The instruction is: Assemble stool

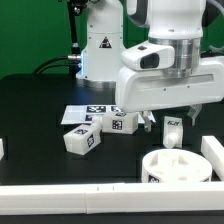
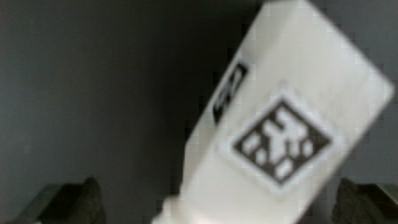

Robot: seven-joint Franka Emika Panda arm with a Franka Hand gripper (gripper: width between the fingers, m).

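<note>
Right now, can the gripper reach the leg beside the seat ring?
Likely yes. The gripper hangs open just above that leg, with nothing between them; the wrist view shows the leg lying askew between the fingers. The seat sits apart.

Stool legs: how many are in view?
3. One leg farthest to the exterior view's left; a second leg next to it, by the marker board; a third leg below the fingers, behind the seat. The arm may hide others.
</note>
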